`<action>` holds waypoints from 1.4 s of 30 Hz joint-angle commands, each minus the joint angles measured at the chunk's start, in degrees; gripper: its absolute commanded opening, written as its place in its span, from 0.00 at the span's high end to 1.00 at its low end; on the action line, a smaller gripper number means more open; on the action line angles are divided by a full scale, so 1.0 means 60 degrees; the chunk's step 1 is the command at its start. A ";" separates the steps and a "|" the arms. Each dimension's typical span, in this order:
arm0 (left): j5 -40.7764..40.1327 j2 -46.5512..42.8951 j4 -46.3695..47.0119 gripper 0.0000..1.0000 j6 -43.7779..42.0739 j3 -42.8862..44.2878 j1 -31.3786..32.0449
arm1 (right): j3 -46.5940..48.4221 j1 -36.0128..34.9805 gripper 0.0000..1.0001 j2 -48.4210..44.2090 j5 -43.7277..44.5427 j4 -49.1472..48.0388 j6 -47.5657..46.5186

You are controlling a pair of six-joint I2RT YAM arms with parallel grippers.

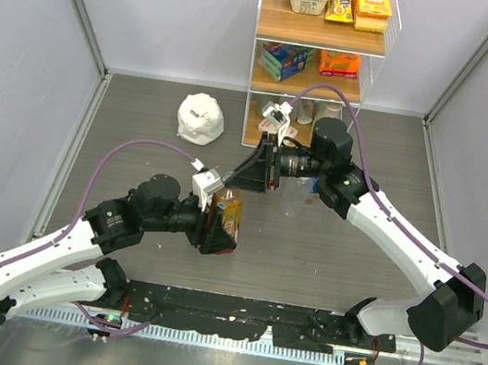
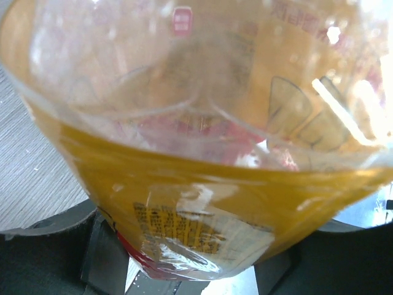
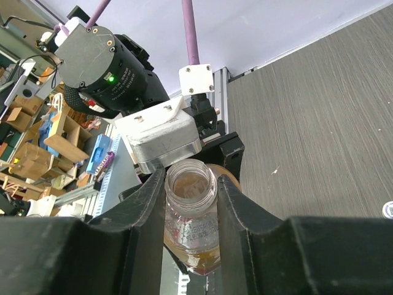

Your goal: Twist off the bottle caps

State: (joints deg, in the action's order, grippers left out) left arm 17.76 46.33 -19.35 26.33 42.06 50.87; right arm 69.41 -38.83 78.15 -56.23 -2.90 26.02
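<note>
Mid-table: left gripper [image 1: 218, 228] clamped on amber bottle [image 1: 229, 214].
Overhead, right gripper [image 1: 237, 181] sits at the bottle's top. Left wrist: amber body fills view. Right wrist: fingers [image 3: 142, 215] flank the open-mouthed neck, gripping it.

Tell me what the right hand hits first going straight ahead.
The bottle. The right hand is already closed around its open neck, so pushing on would likely just press further onto the bottle.
</note>
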 commanded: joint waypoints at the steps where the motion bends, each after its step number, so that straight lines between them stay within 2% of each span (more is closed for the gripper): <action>1: 0.0014 -0.0089 0.0794 0.72 -0.0096 0.0255 -0.0026 | 0.0092 -0.0091 0.98 -0.0061 0.0434 0.0378 -0.0410; 3: -0.0073 -0.0162 0.0794 0.44 -0.0067 0.0226 -0.0012 | 0.0093 -0.0106 0.98 -0.0119 0.0668 0.0424 -0.0572; 7: -0.0469 -0.0352 0.0706 0.01 -0.0037 0.0182 0.0003 | 0.0136 -0.0106 0.98 -0.0237 0.1254 0.1112 -0.0981; 13: -0.1200 -0.0762 0.0443 0.00 -0.0052 0.0167 -0.0012 | 0.0166 -0.0091 0.98 -0.0369 0.2381 0.1610 -0.1392; 16: -0.2208 -0.0909 0.0151 0.00 0.0152 0.0182 -0.0012 | 0.0151 -0.0106 0.98 -0.0427 0.3187 0.1815 -0.1597; 18: -0.2868 -0.0982 -0.0098 0.00 0.0226 0.0182 -0.0012 | 0.0180 -0.0164 0.98 -0.0442 0.4065 0.2077 -0.1743; 19: -0.3640 -0.1026 -0.0273 0.00 0.0371 0.0182 -0.0012 | 0.0238 -0.0266 0.98 -0.0427 0.4881 0.2210 -0.1889; 24: -0.5827 -0.1217 -0.1167 0.00 0.0973 0.0211 -0.0012 | 0.0531 -0.1188 0.99 -0.0164 0.8121 0.2943 -0.2695; 29: -0.6299 -0.1465 -0.1359 0.00 0.1120 0.0153 -0.0012 | 0.0444 -0.1497 0.98 0.0158 0.9882 0.2871 -0.2857; 34: -0.6300 -0.1627 -0.1403 0.00 0.1149 0.0050 -0.0012 | -0.0271 -0.1702 0.99 -0.0002 1.1463 0.1818 -0.2756; 39: -0.6227 -0.1540 -0.1447 0.00 0.1120 0.0079 -0.0012 | -0.1444 -0.1702 0.99 -0.0500 1.2196 -0.0217 -0.2594; 42: -0.6168 -0.1452 -0.1433 0.00 0.1105 0.0079 -0.0012 | -0.1753 -0.1717 0.99 -0.0530 1.2359 -0.0542 -0.2637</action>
State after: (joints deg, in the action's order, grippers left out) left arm -18.13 37.23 -28.18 32.60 41.89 50.83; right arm 60.29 -48.75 77.58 12.40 3.68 10.44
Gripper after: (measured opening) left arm 0.994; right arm 0.392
